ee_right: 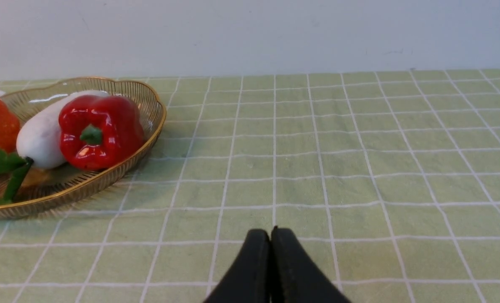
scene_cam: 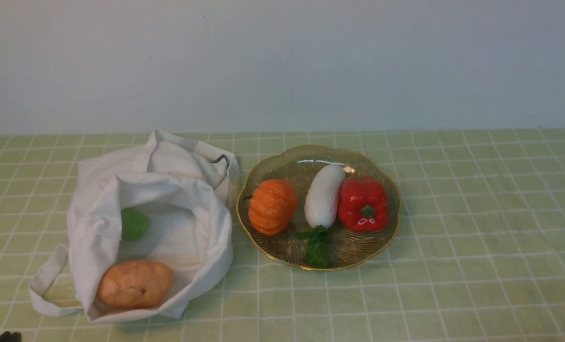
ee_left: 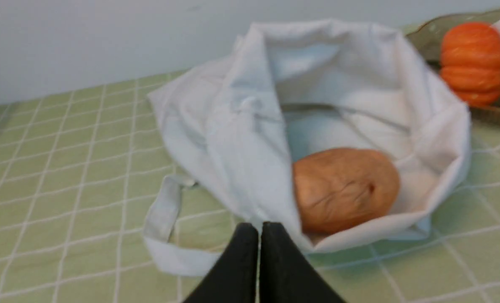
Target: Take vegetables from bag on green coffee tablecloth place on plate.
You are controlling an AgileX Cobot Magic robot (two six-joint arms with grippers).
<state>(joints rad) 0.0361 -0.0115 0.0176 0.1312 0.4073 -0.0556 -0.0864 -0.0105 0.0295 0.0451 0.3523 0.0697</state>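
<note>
The white cloth bag (scene_cam: 168, 190) lies open on the green checked tablecloth (scene_cam: 477, 213) at the left. A tan-brown potato (scene_cam: 134, 283) sits at its mouth and a small green piece (scene_cam: 133, 223) lies deeper inside. The orange pumpkin (scene_cam: 272, 206) rests on the amber glass plate (scene_cam: 387, 190) with a white radish (scene_cam: 324, 194) and a red bell pepper (scene_cam: 363, 203). My left gripper (ee_left: 260, 229) is shut and empty, just short of the bag's (ee_left: 241, 134) near edge and the potato (ee_left: 344, 188). My right gripper (ee_right: 270, 235) is shut and empty, held well above the table, facing bare cloth to the right of the plate (ee_right: 149, 126).
A pale wall runs along the back of the table. The bag's loop handle (scene_cam: 44, 285) lies on the cloth at its front left. A dark bit of my left arm (scene_cam: 7, 337) shows at the bottom left corner of the front view.
</note>
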